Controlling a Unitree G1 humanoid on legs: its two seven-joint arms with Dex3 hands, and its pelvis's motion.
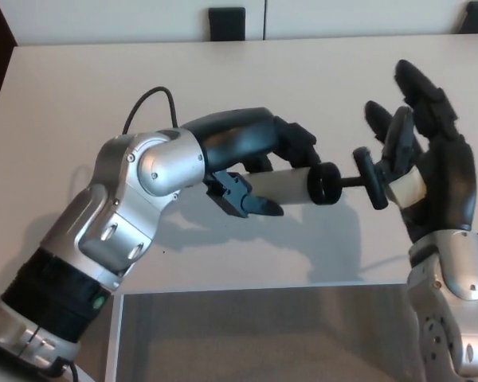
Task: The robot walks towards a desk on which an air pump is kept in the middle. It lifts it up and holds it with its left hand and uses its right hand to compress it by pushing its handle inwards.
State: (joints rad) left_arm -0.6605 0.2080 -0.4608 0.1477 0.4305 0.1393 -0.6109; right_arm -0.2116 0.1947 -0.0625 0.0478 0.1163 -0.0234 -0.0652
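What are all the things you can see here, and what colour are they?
air pump: one, white barrel with a black end cap, rod and handle, held above the desk
desk: one, cream-white, fills most of the view
dark blocks: two, black, at the desk's far edge
grey surface: one, grey, below the desk's near edge
left hand: one, black, wrapped round the pump's barrel
right hand: one, black, fingers spread, palm against the pump's handle

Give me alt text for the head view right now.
The robot's left hand holds a white cylindrical air pump above the beige desk. The open right hand rests its palm against the pump's black T-shaped handle, whose rod is extended.
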